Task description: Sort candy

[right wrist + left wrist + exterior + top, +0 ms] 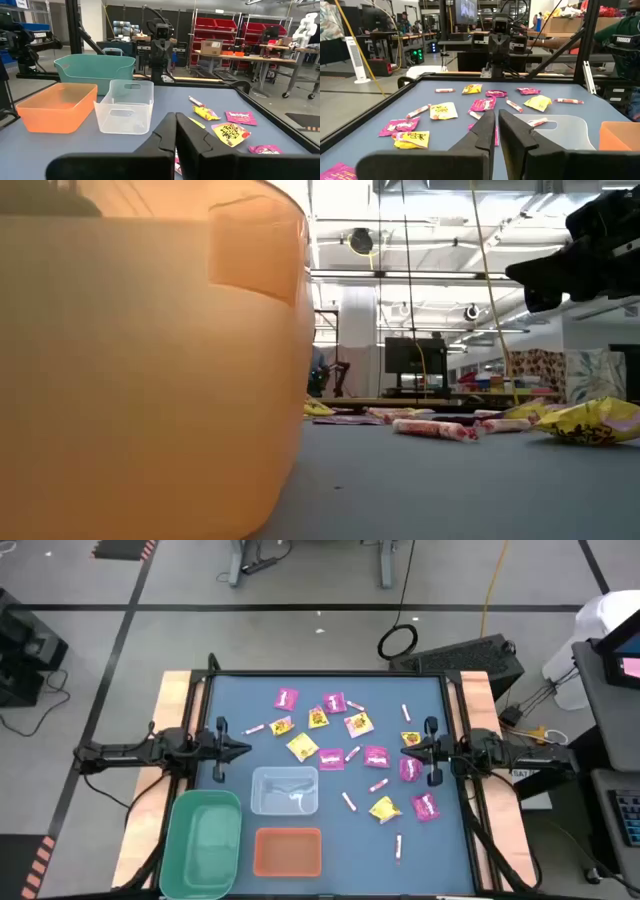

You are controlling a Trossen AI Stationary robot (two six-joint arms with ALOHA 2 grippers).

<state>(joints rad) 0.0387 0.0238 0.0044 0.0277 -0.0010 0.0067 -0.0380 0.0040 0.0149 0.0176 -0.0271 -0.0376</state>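
High view finds sorting unbegun: wrapped magenta, yellow and stick candy (345, 753) lies scattered mid-table, green bin (204, 841), clear bin (285, 790) and orange bin (288, 851) apparently empty, left gripper (244, 748) and right gripper (404, 747) pressed together, holding nothing.

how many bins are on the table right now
3: a green bin at the near left corner, a clear bin mid-table, and an orange bin just in front of the clear one. None looks hidden.
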